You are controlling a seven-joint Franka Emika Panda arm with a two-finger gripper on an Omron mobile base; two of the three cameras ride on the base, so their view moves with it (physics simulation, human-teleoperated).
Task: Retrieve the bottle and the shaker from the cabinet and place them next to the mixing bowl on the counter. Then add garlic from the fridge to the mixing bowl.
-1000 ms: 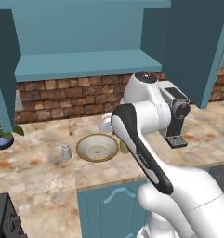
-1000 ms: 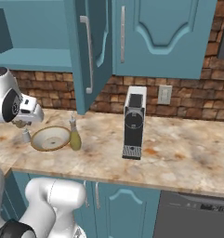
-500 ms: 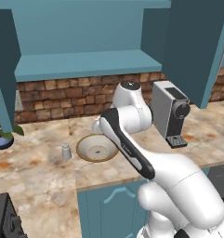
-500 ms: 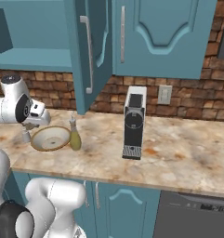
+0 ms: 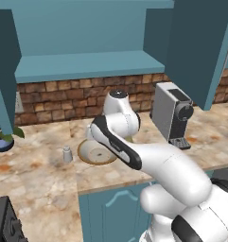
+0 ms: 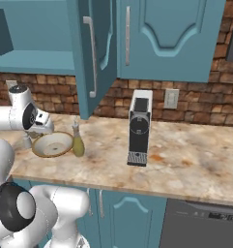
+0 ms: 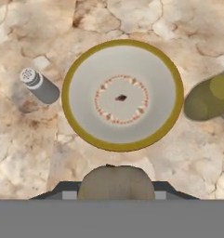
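Observation:
Looking straight down in the hand view, the mixing bowl (image 7: pixel 85 100) lies below my gripper (image 7: pixel 115 192), which is shut on the garlic (image 7: pixel 115 181), a brownish lump above the bowl's near rim. The shaker (image 7: pixel 39 86) stands left of the bowl and the bottle (image 7: pixel 207 98) right of it, both on the counter (image 7: pixel 29 148). From the right base, my gripper (image 6: pixel 42 130) hovers over the bowl (image 6: pixel 52 144) with the bottle (image 6: pixel 78 142) beside it. The left base view has the bowl (image 5: pixel 94 153), the shaker (image 5: pixel 66 154) and the open cabinet (image 5: pixel 87 64). The fridge is out of view.
A coffee machine (image 5: pixel 173 113) (image 6: pixel 139 126) stands on the counter right of the bowl. A potted plant (image 5: pixel 2 137) sits at the far left. An open cabinet door (image 6: pixel 91 53) hangs above the bottle. A dark appliance (image 5: pixel 4 222) is at the lower left corner.
The arm has shifted only slightly near the bowl, the gripper staying shut. Bowl, bottle and shaker have not moved.

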